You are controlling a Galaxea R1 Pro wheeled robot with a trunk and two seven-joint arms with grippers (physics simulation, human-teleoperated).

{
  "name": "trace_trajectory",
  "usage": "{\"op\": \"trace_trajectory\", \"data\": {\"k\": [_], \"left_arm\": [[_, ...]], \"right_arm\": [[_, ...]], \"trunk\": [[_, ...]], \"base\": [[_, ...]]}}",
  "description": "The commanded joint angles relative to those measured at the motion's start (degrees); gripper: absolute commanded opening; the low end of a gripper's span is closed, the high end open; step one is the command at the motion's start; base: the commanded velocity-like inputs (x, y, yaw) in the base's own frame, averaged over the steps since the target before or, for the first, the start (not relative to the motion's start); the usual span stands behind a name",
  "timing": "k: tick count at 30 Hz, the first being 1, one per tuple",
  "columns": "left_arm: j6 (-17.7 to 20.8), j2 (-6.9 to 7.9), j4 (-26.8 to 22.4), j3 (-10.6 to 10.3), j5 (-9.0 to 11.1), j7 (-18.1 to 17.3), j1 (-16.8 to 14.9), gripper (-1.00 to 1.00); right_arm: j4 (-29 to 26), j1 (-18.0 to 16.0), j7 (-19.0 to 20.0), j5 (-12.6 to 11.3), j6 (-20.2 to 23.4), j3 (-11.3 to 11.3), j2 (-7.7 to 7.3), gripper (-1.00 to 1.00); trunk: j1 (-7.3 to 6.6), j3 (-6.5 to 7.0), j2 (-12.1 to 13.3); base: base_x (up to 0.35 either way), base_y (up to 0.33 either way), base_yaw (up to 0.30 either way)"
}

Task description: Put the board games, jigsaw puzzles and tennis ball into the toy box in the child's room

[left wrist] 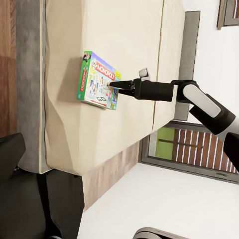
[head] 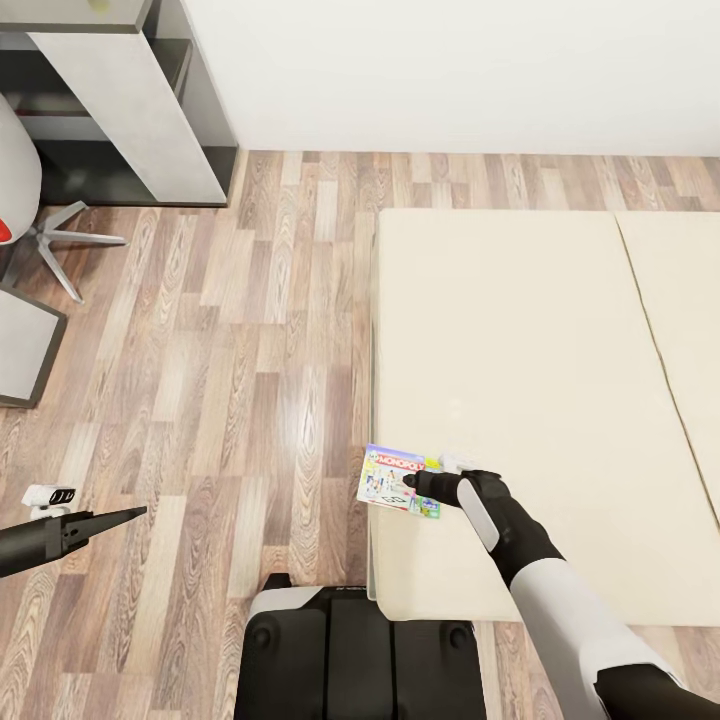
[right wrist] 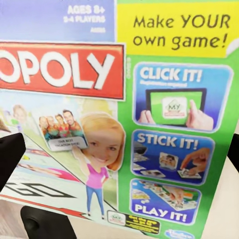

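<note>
1. Monopoly board game [head: 400,480] sits at the near left corner of the bed [head: 520,380], roughly at 6 o'clock in the head view, its left part jutting out past the bed's edge over the wood-plank floor [head: 230,400].
2. In the left wrist view the box [left wrist: 98,79] looks raised off the mattress [left wrist: 114,45], tilted, with a shadow under it.
3. My right tool [head: 418,487] is at the box's right edge and closed on the Monopoly board game; the left wrist view shows its dark fingers [left wrist: 124,86] pinching that edge.
4. The right wrist view has the lid [right wrist: 119,119] up close: the red "OPOLY" banner, "Make YOUR own game!", and the panels "CLICK IT!", "STICK IT!", "PLAY IT!".
5. My left tool [head: 110,520] hangs over the floor at about 8 o'clock, well apart from the bed, fingers drawn together to a narrow point, holding nothing.
6. At 11 o'clock stands the table [head: 130,100], with a swivel chair [head: 40,220] just beside it at 10 o'clock.
</note>
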Motion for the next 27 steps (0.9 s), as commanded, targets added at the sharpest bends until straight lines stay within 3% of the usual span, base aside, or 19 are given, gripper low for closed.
{"op": "trace_trajectory", "data": {"k": [1, 27], "left_arm": [[0.6, 0.02, 0.0, 0.0, 0.0, -0.2, 0.0, 1.0], [0.6, 0.02, 0.0, 0.0, 0.0, -0.2, 0.0, 1.0]], "right_arm": [[-0.1, 0.0, -0.2, -0.2, 0.2, 0.1, -0.03, 1.0], [-0.1, -0.1, -0.1, -0.2, 0.3, 0.0, -0.06, 1.0]], "trunk": [[0.03, -0.06, -0.1], [0.03, -0.06, -0.1]], "base": [[0.0, 0.0, 0.0], [0.0, 0.0, 0.0]]}}
